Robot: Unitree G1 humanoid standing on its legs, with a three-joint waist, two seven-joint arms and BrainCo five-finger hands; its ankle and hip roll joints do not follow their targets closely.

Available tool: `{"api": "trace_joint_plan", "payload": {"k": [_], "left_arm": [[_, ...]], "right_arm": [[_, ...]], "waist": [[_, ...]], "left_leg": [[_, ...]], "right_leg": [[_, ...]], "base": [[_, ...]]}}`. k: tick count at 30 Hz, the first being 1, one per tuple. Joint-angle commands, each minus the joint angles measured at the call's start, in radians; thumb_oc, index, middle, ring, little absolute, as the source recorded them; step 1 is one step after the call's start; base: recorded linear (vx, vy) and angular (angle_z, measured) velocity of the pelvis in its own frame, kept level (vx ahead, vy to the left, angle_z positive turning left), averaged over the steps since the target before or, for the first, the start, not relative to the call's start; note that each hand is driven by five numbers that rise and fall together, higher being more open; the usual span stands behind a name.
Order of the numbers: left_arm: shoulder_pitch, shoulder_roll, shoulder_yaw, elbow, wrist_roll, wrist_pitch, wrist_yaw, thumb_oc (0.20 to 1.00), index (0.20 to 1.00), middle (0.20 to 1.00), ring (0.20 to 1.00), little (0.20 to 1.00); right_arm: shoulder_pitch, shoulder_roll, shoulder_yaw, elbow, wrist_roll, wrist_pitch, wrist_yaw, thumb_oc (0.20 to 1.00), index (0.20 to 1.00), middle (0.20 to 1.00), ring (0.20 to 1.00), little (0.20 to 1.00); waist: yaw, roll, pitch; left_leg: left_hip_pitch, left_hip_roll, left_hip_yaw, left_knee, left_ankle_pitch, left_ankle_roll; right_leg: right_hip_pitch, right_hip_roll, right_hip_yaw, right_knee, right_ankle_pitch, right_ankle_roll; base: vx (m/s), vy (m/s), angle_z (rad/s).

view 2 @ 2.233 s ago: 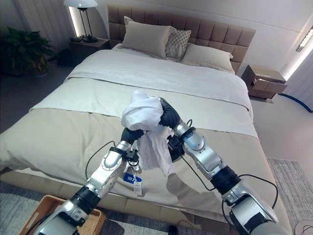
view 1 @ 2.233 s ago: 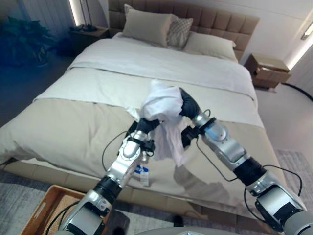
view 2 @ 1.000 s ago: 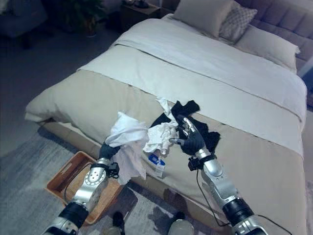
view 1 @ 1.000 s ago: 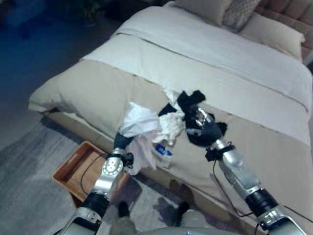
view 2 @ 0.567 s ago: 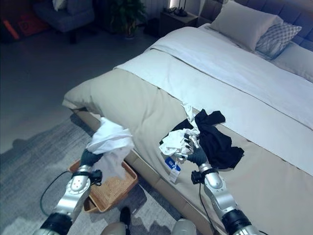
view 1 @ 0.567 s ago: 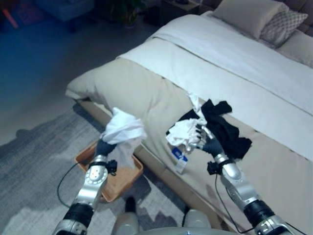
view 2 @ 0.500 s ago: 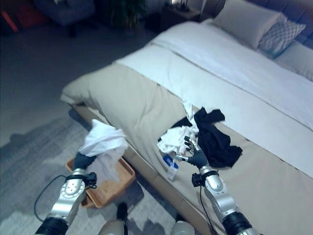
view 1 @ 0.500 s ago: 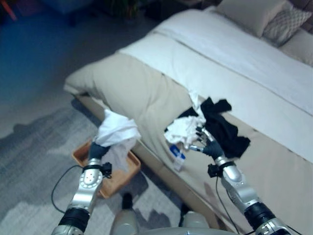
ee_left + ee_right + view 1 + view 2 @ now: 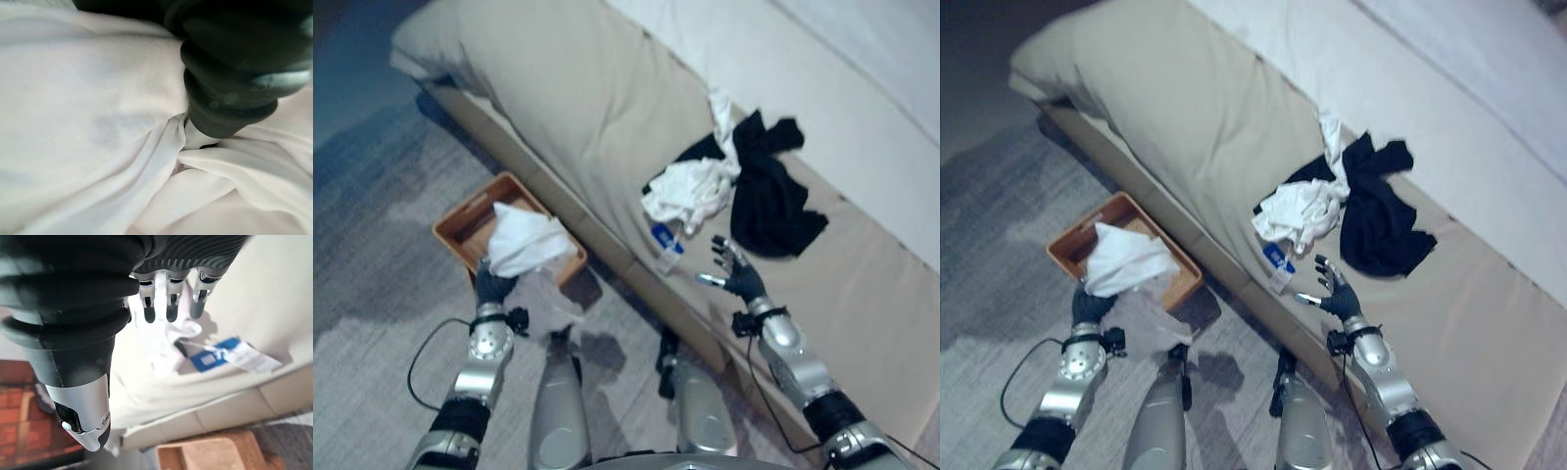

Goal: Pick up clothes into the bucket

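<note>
two garments on bed (image 9: 607,117): black top (image 9: 769,201), white shirt (image 9: 690,191); left hand (image 9: 492,286) fingers clamped on white cloth (image 9: 524,240) over basket (image 9: 460,235); right hand (image 9: 736,279) fingers apart.

the basket (image 9: 455,230) on the floor is orange-brown, a warm woven tan inside. the garment (image 9: 521,242) bunched above it is plain white, no print on it. on the bed, the cover (image 9: 568,108) is a flat beige, and the sheet (image 9: 1489,88) further up is a pale white-grey. a second crumpled piece of clothing (image 9: 690,193) there is white too, with a blue and white tag (image 9: 1276,258) hanging by it. next to it lies a solid black garment (image 9: 769,196). the rug (image 9: 382,323) is mottled grey, in lighter and darker patches.
</note>
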Motion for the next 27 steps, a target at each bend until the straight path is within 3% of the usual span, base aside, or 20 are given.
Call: {"api": "trace_joint_plan", "payload": {"k": [1, 7, 8, 15, 27], "left_arm": [[-0.057, 0.049, 0.034, -0.025, 0.029, -0.083, 0.084, 0.2, 0.2, 0.2, 0.2, 0.2], [-0.195, 0.112, 0.035, 0.003, 0.005, -0.077, 0.143, 0.2, 0.2, 0.2, 0.2, 0.2], [-0.218, 0.121, 0.031, 0.015, -0.002, -0.078, 0.147, 0.2, 0.2, 0.2, 0.2, 0.2], [-0.339, 0.183, 0.025, 0.029, -0.012, -0.064, 0.194, 0.2, 0.2, 0.2, 0.2, 0.2], [-0.489, 0.306, 0.046, 0.106, -0.091, -0.097, 0.246, 0.2, 0.2, 0.2, 0.2, 0.2]], "right_arm": [[-0.01, -0.011, 0.02, -0.008, -0.015, -0.075, -0.041, 1.0, 1.0, 1.0, 1.0, 1.0], [-0.05, -0.031, 0.052, 0.05, -0.046, -0.075, -0.051, 1.0, 1.0, 1.0, 1.0, 1.0], [-0.058, -0.028, 0.058, 0.066, -0.047, -0.073, -0.052, 1.0, 1.0, 1.0, 1.0, 1.0], [-0.081, -0.036, 0.064, 0.124, -0.079, -0.065, -0.083, 1.0, 1.0, 1.0, 1.0, 1.0], [-0.053, -0.1, 0.023, -0.037, -0.04, -0.112, -0.093, 1.0, 1.0, 1.0, 1.0, 1.0]], "waist": [[-0.013, -0.017, -0.058], [-0.021, -0.011, -0.033], [-0.019, -0.005, -0.037], [-0.023, -0.001, -0.024], [-0.067, -0.014, 0.004]], "left_leg": [[-0.021, 0.049, 0.054, 0.101, -0.09, 0.01], [-0.124, 0.039, 0.048, 0.143, -0.095, 0.014], [-0.133, 0.046, 0.038, 0.153, -0.126, 0.005], [-0.257, 0.044, 0.019, 0.21, -0.135, 0.01], [-0.492, 0.057, -0.015, 0.284, -0.138, 0.016]], "right_leg": [[-0.054, -0.074, 0.015, 0.002, 0.128, 0.037], [-0.14, -0.086, 0.011, 0.028, 0.138, 0.04], [-0.148, -0.078, 0.015, 0.041, 0.115, 0.051], [-0.251, -0.075, 0.007, 0.08, 0.106, 0.049], [-0.493, -0.057, 0.03, 0.156, 0.094, 0.041]], "base": [[-0.04, 0.05, 0.03], [-0.01, 0.018, 0.04], [0.04, -0.003, 0.1], [0.0, -0.005, 0.02], [0.0, -0.001, 0.0]]}}
